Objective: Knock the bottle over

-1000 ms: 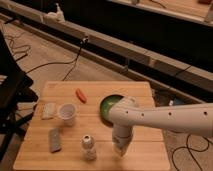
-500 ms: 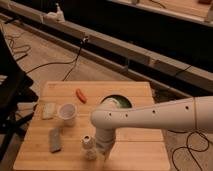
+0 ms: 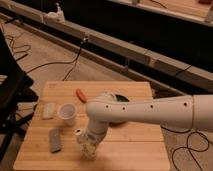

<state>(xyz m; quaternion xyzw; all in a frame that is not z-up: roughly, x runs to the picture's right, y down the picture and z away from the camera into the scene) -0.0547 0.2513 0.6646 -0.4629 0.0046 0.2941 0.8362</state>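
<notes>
Reaching in from the right edge of the view, the white arm crosses the wooden table and bends down at a rounded elbow near the table's middle. The gripper hangs at the end of that bend, low over the front left part of the tabletop, close to the near edge.

Right at the gripper sits the bottle. Only its round pale cap and a bit of its whitish body show on the gripper's left side; the rest is hidden behind the wrist. Whether the bottle stands upright or leans cannot be made out, and whether the gripper touches it is likewise unclear.

A translucent plastic cup stands upright just behind and to the left of the bottle. Left of the cup, near the table's left edge, lies a pale flat block. A grey flat bar lies in front of that, beside the bottle on its left, apart from it. An orange item rests farther back on the table, and a dark green bowl peeks out from behind the arm's elbow.

Black cables trail over the floor behind the table, and a dark chair stands at the left.
</notes>
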